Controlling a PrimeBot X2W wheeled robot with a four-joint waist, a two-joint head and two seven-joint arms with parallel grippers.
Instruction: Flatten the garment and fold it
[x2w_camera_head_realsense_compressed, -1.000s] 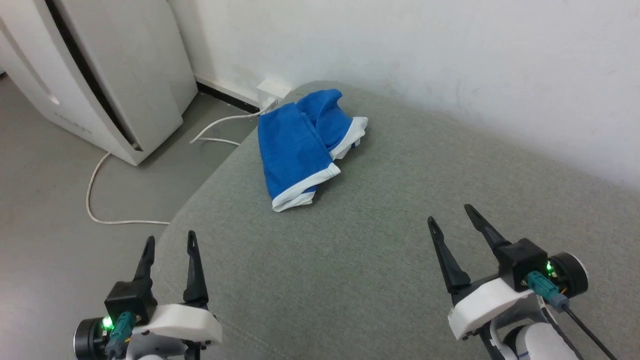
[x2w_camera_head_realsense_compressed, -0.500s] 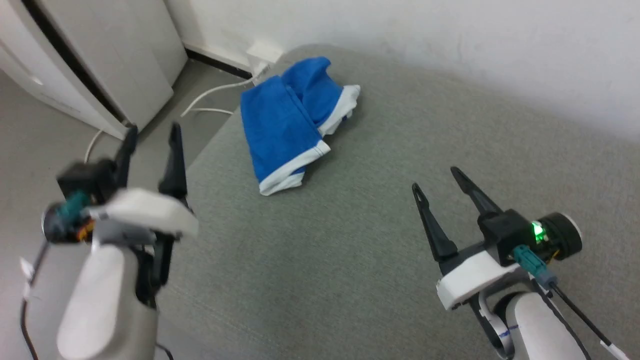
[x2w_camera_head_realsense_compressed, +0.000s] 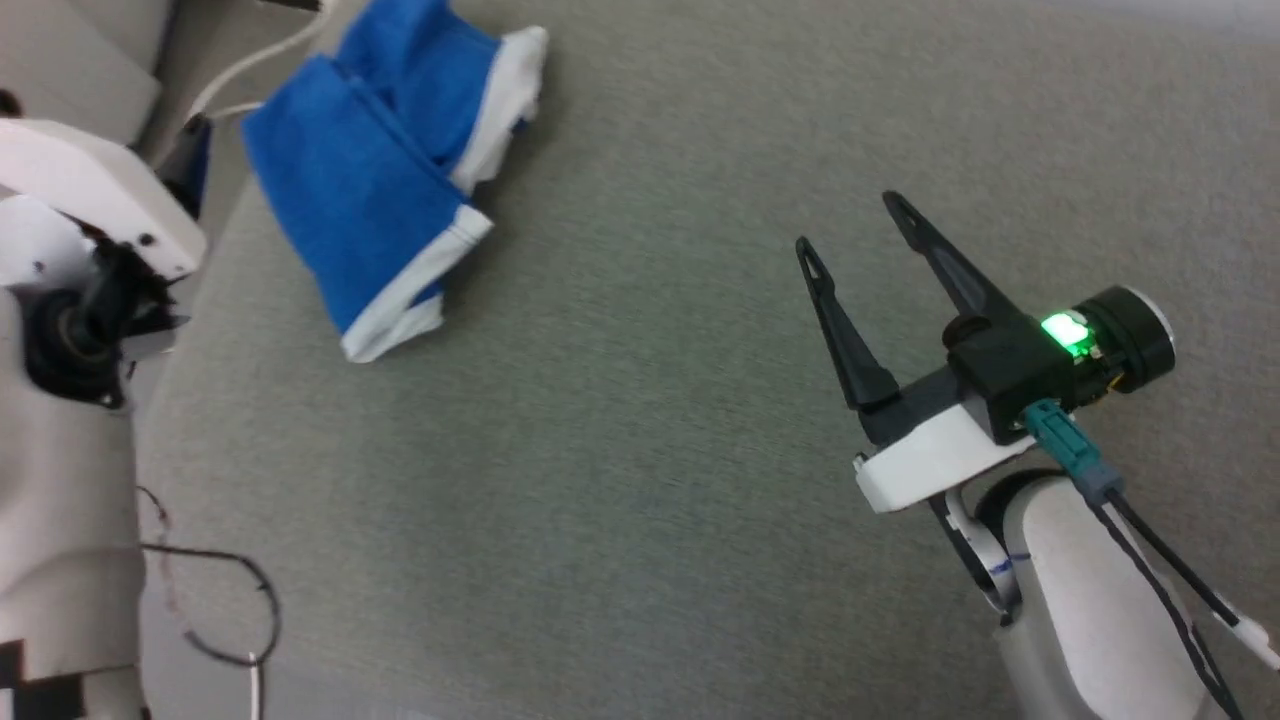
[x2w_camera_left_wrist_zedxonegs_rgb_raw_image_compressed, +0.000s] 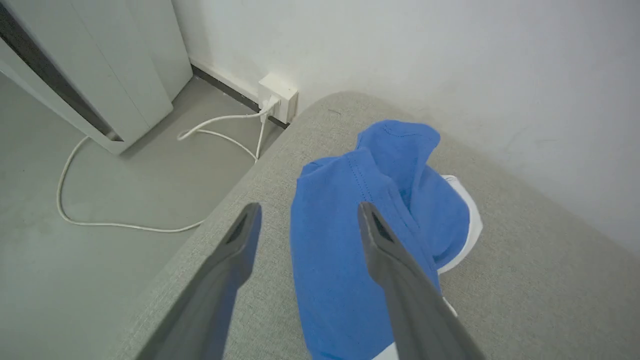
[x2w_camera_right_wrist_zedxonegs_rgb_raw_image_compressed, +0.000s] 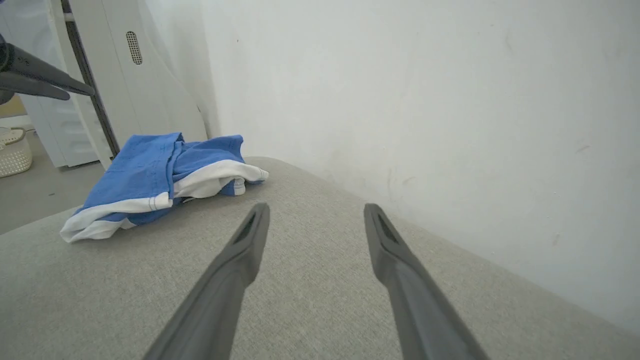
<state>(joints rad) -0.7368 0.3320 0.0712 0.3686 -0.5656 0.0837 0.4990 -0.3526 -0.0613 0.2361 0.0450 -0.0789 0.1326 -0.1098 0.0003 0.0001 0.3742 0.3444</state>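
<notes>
Two grippers stand with fingers spread wide, and neither holds anything. The garment (x2w_camera_head_realsense_compressed: 360, 190) lies bunched in overlapping layers at the far left corner of the grey cushion (x2w_camera_head_realsense_compressed: 640, 450), close to its rounded edge, with its white trim bands facing the right gripper (x2w_camera_head_realsense_compressed: 848, 222).

The left gripper (x2w_camera_left_wrist_zedxonegs_rgb_raw_image_compressed: 308, 210) hovers just to the left of the garment. In the left wrist view one finger crosses the blue fabric and the other lies over bare cushion. The right gripper is well apart from the garment, over open cushion.

Probable faults from this state:

1. Multi-layer pinch. The fabric is doubled over itself, so a closure here is likely to trap several layers, and the garment would then lift as a lump instead of opening.
2. Loss over the edge. Any drag toward the robot's left could pull the garment off the corner to the floor.
3. Snagging. A white cable (x2w_camera_left_wrist_zedxonegs_rgb_raw_image_compressed: 150, 227) and a wall socket (x2w_camera_left_wrist_zedxonegs_rgb_raw_image_compressed: 277, 95) sit just beyond that corner, so a low or wide left-arm path could catch them.
4. One-sided pull. With only the left gripper engaged, the soft fabric would probably slide rather than spread.
5. Cushion pinch. Too deep a descent could grip upholstery along with the fabric.
</notes>
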